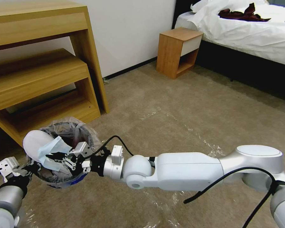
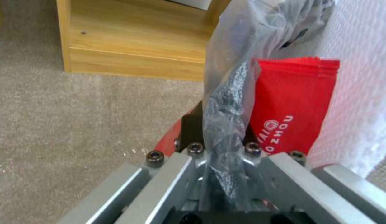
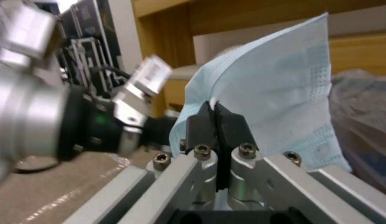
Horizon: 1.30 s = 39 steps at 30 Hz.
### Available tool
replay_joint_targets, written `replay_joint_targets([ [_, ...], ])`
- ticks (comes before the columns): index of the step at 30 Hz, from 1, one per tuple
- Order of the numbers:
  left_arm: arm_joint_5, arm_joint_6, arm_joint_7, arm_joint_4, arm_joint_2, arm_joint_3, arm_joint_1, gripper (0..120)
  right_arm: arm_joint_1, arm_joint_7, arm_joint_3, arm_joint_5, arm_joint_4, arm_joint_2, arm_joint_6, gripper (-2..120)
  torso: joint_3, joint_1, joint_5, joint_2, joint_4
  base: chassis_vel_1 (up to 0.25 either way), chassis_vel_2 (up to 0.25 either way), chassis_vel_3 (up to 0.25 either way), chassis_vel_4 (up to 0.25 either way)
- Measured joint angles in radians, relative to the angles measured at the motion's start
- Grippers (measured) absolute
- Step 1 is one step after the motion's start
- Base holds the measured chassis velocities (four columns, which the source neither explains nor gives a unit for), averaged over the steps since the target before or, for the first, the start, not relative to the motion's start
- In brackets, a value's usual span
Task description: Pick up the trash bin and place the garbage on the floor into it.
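Trash bin point(image 1: 58, 182) sits at lower left of the head view: light, round, rigid-walled, its crinkly liner point(image 2: 226, 102) slippery, so the rim is the sound hold. Left gripper point(image 2: 220, 155) is clamped on that liner only. Right gripper point(image 3: 218, 124) pinches a soft, limp blue mask point(image 3: 280, 93) above the opening.

Tan carpet point(image 1: 180, 104) is covering the floor, with thin clear plastic scraps point(image 1: 212, 147) lying across its middle. A wooden shelf unit point(image 1: 38, 72) and 1 nightstand point(image 1: 178, 50) are standing along its far edge, beside the bed point(image 1: 250, 34).
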Motion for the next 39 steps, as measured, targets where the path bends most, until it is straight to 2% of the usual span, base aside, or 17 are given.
replay_joint_targets([
  [10,-0.001,-0.001,0.003,-0.013,-0.003,0.0,0.005,1,0.006,-0.029,-0.007,-0.041,-0.132,0.032,0.014,0,0.0,0.0,0.0,0.0,0.0,0.0,0.0,0.0,0.0],
  [28,-0.005,-0.003,0.004,-0.007,-0.001,-0.001,0.001,1,-0.014,-0.033,-0.013,-0.078,-0.226,0.067,0.026,0,0.0,0.0,0.0001,0.0,0.0,0.0,0.0,0.0,0.0],
  [29,-0.005,-0.004,0.003,-0.005,-0.001,-0.001,0.0,1,-0.019,-0.024,-0.014,-0.079,-0.229,0.072,0.026,2,0.0,0.0,0.0001,0.0,0.0,0.0,0.0,0.0,0.0],
  [31,-0.005,-0.006,0.004,-0.002,0.001,-0.002,-0.003,1,-0.025,-0.018,-0.015,-0.079,-0.226,0.077,0.026,13,0.0,0.0,0.0001,0.0,0.0,0.0,0.0,0.0,0.0],
  [35,-0.005,-0.007,0.004,0.002,0.002,-0.002,-0.006,1,-0.025,-0.013,-0.017,-0.078,-0.22,0.078,0.023,22,0.0,0.0,0.0001,0.0,0.0,0.0,0.0,0.0,0.0],
  [36,-0.005,-0.007,0.004,0.006,0.002,-0.002,-0.008,1,-0.025,-0.012,-0.017,-0.078,-0.217,0.079,0.021,30,0.0,0.0,0.0001,0.0,0.0,0.0,0.0,0.0,0.0],
  [39,-0.005,-0.007,0.004,0.012,0.002,-0.001,-0.011,1,-0.025,-0.011,-0.017,-0.077,-0.215,0.079,0.02,36,0.0,0.0,0.0001,0.0,0.0,0.0,0.0,0.0,0.0],
])
